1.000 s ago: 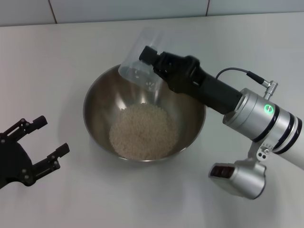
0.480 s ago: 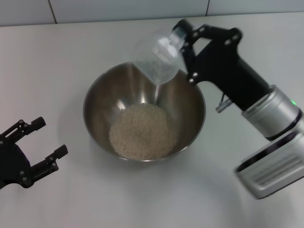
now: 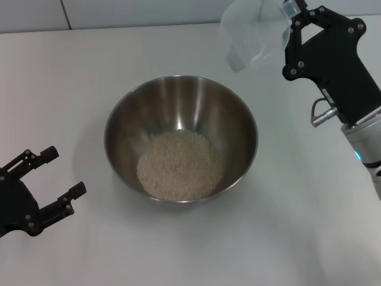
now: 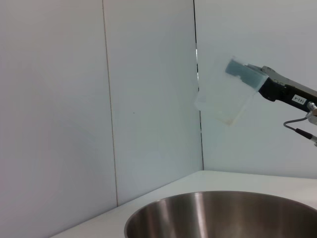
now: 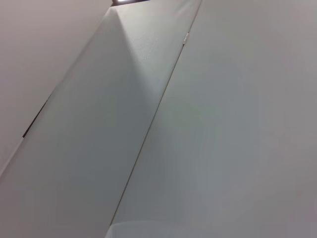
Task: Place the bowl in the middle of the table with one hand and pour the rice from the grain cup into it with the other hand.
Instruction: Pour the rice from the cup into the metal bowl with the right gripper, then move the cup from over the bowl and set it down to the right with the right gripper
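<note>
Head view: bowl [image 3: 181,138] sits on the table [image 3: 71,77], roughly mid-table; it serves as the landmark. Stainless, shiny brushed interior, large and round. Rice [image 3: 180,164], pale off-white grains, lies heaped in the bowl's bottom.

Right gripper [image 3: 284,24] is beyond the bowl's far-right rim, raised clear of it, clamped on the grain cup [image 3: 253,33]. Cup is clear plastic, tilted, and appears empty, though its transparency makes a few leftover grains hard to rule out.

Left gripper [image 3: 55,186] rests off the bowl's left side, near but not touching, fingers spread and holding nothing.

Handling judgement: cup looks light, thin-walled and somewhat flexible, smooth enough to slip; best held at the wall near the rim with modest pressure. Bowl looks rigid and slick, heavier now with rice; take it at the rim.

Pour appears complete.
</note>
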Controlling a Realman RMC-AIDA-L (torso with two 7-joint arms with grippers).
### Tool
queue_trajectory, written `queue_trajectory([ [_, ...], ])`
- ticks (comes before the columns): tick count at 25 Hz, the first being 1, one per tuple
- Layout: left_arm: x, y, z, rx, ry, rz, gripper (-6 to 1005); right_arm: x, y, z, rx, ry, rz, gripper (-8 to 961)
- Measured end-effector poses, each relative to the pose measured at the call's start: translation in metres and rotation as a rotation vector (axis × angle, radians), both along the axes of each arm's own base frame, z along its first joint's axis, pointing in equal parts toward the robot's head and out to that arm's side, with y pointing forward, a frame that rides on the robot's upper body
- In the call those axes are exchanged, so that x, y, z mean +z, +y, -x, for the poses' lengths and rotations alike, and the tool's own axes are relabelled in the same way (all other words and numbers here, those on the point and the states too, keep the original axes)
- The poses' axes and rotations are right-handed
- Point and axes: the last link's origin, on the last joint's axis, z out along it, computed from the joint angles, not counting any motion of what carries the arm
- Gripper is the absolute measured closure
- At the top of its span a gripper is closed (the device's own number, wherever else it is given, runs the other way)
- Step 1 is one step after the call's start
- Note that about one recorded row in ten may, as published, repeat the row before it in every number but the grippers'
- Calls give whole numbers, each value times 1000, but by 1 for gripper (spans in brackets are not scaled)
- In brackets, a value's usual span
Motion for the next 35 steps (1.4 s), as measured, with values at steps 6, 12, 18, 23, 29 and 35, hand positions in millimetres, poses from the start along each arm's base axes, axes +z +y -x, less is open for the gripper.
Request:
queue_trajectory([
  [6,0,0,0,2,0,0,214,2,-1,-3,-19,80,59,936],
  [12,1,-1,0,-2,-4,0,214,4,-2,-7,-31,114,76,936],
  [18,1,-2,-1,-6,-6,1,214,27,-9,-30,-134,196,-44,936],
  [23,1,-2,-1,-10,-9,1,214,34,-8,-56,-267,247,-57,937],
  [29,2,-1,-2,-14,-13,2,214,24,0,-70,-380,218,7,937],
  [35,2,-1,-2,-13,-16,1,214,18,4,-75,-426,203,36,937],
])
